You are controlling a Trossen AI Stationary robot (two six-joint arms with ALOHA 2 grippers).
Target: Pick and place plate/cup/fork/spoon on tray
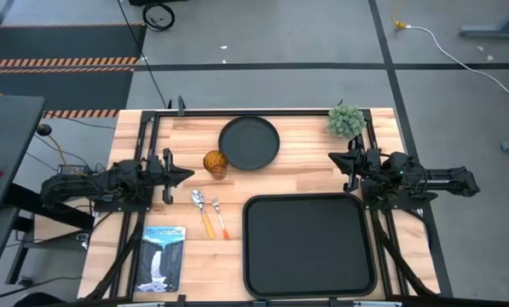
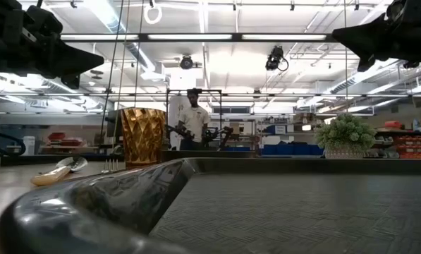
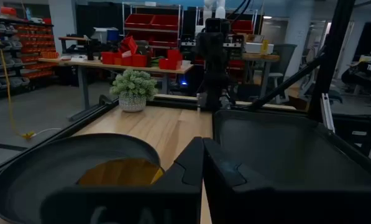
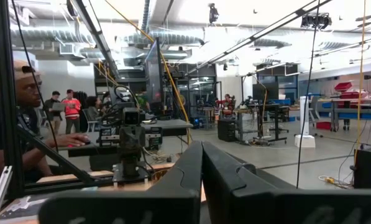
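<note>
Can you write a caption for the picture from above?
Both arms wait beside plate, cup, spoon, fork and empty tray.

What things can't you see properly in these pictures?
- Plate: hidden in the low view, behind the tray's rim.
- Cup: in the left wrist view, its lower part is blocked by the left gripper.
- Fork and spoon: too small in the high view to show detail.

Black round plate [image 1: 249, 142] sits at my table's far edge, amber cup [image 1: 216, 163] upright beside it; spoon [image 1: 202, 211] and fork [image 1: 219, 217] lie side by side left of the empty black tray [image 1: 307, 246].
</note>
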